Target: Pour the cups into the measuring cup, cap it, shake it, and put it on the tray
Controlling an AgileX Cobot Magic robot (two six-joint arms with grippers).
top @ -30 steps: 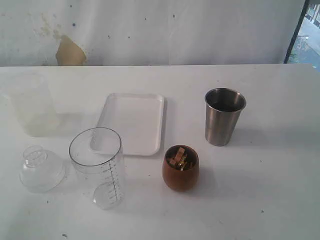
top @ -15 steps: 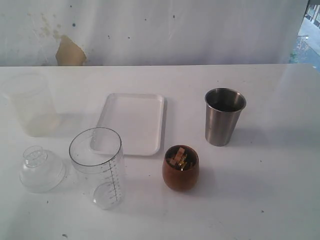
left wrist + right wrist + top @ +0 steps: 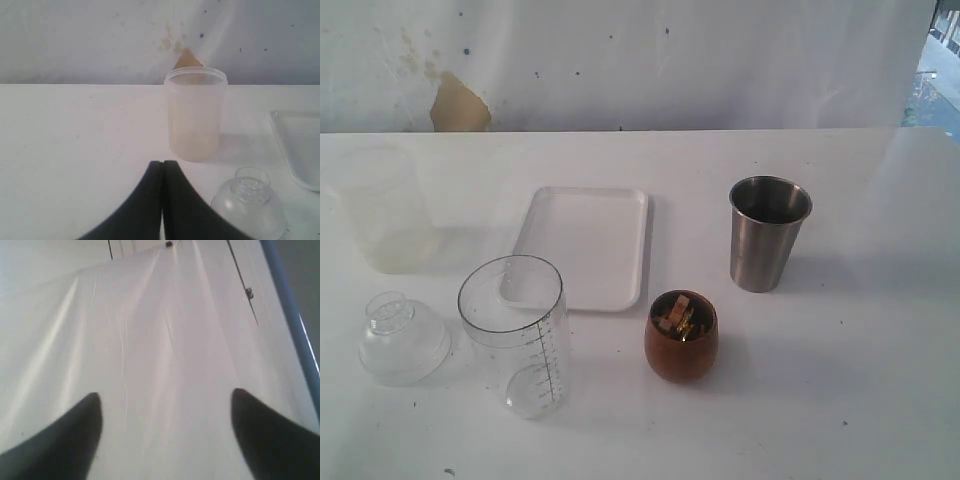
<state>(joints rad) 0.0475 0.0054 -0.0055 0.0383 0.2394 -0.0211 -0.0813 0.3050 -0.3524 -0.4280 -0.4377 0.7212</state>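
On the white bench [image 3: 860,400] the measuring cup [image 3: 515,335] stands upright toward the near left, its black scale turned to the front right. In the exterior view its rim overlaps the near left corner of the tray [image 3: 585,245], which lies flat in the middle of the bench. The brown wooden cup [image 3: 681,336] stands upright just off the tray's near right corner, with small tan and golden pieces showing inside. The stainless-steel tumbler [image 3: 768,232] stands upright to the right of the tray, apart from it and farther back than the wooden cup; its inside is too dark to read. Left of the tray stands a frosted plastic cup [image 3: 385,210], and in front of that, near the measuring cup's left side, a clear domed lid [image 3: 403,338] sits rim-down. The left jaws, seen in the left wrist view only, are pressed together, tips touching, well above the bench and pointing toward the frosted plastic cup, with the domed lid close beside them. The right jaws, seen in the right wrist view only, are spread wide over a creased white sheet [image 3: 160,330], gripping nothing.
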